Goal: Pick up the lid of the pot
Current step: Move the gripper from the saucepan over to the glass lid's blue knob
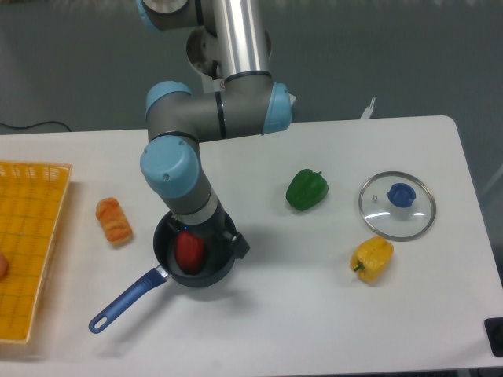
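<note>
I have my gripper (217, 238) pointing down at the black pan (207, 272), and the red thing (189, 250) sits in the pan, partly under it. The arm (174, 173) hides too much, so I can't tell how wide the fingers are or if they have hold of anything. I would check that first, because a full gripper can't take a lid.

The pot lid (378, 215) is well apart from the pan, over on the right side of the picture. It lies flat on the white table (299, 322), with its blue knob (402, 195) facing up. That is a good way for it to sit, I think, since the knob gives me something to pinch (the smooth glass looks slippery to me).

The pick hasn't begun. My next move should be to go up over the pan's rim, then across. The green pepper (306, 189) is between the pan and the lid, so I want to stay high. The yellow thing (372, 259) is near the lid's edge, and a low, sloppy reach could bump it. I'd come straight down on the knob so the lid doesn't tip.
</note>
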